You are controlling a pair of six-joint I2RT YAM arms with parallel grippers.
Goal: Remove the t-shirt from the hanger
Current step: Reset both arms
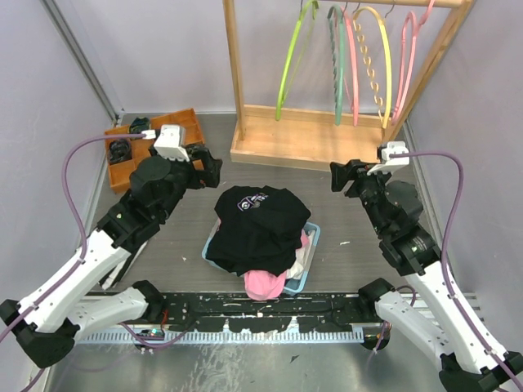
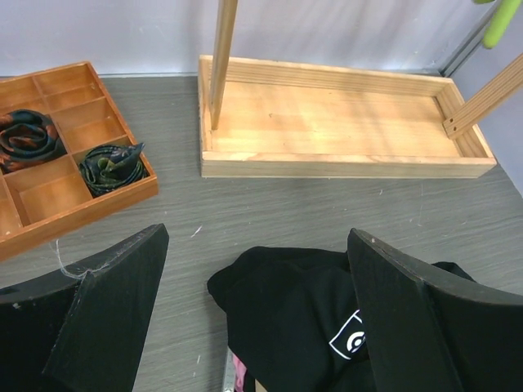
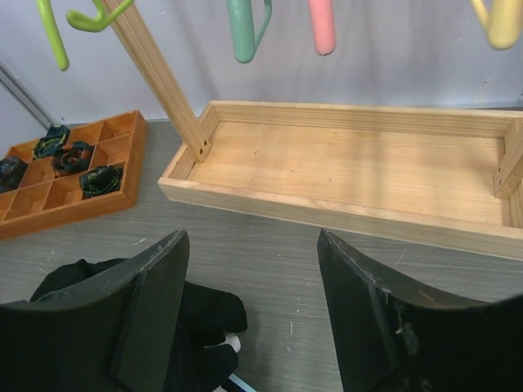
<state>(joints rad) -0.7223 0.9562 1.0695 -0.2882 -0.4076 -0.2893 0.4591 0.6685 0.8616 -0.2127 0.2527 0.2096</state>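
Pink garment (image 1: 265, 283): nearest of the heap, spilling over the near rim of the pale blue basket (image 1: 314, 237).
T-shirt (image 1: 260, 224): black, crumpled on top of the basket's pile at the middle of the table (image 1: 359, 229). No hanger shows in it (one could be hidden in the folds, I cannot tell).
Task stage: judged barely begun, since the shirt lies loose.
Left gripper (image 2: 257, 245): fingers wide apart and holding nothing, hovering just beyond the shirt's far-left edge.
Right gripper (image 3: 252, 245): fingers parted and empty, to the far right of the shirt and apart from it.
Tray (image 2: 73, 224): orange, with compartments, at the far left; a few hold rolled dark items.
Rack (image 1: 310, 139): wooden, at the far side, with bare coloured hangers (image 1: 372, 57) dangling from it.
Risk one: the shirt sits loosely, so a low pass by either arm could drag it off the heap.
Risk two: a deep pinch could catch the clothes beneath or shift the basket.
Risk three: raising an arm farther back could knock the hangers.
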